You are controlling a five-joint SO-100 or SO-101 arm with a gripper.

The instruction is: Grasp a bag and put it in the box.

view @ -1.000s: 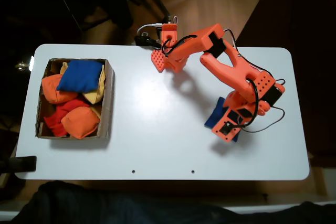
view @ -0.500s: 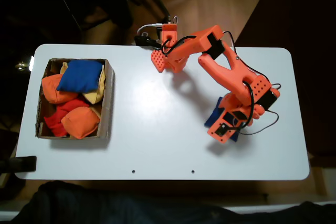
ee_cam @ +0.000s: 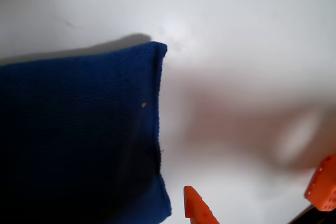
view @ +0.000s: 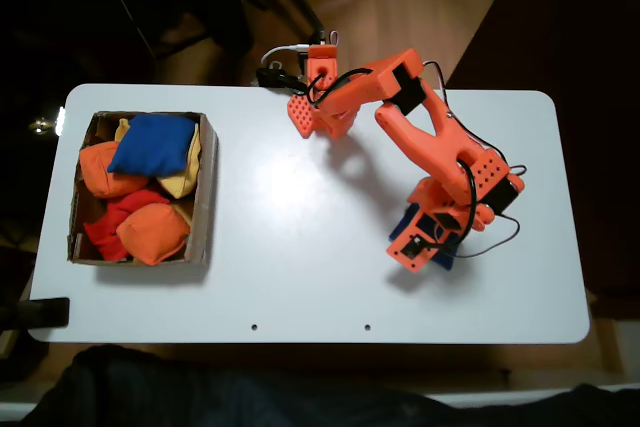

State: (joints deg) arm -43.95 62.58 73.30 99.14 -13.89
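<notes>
Fixed view: the gripper (view: 415,250) has shifted slightly left over the bag (view: 408,221), near the table (view: 300,277)'s right edge; the grasp appears imminent. The box (view: 207,187), at the left edge, holds other beanbags (view: 152,143); the path looks clear.

Wrist view: fingers (ee_cam: 195,208) spread, touching nothing; the bag (ee_cam: 79,135) lies just beside them.

Arm folds in further over the last second: gripper (view: 425,247) shifts left in the fixed view, covering more of the blue bag (view: 404,221); only the bag's left corner and lower edge show.
</notes>
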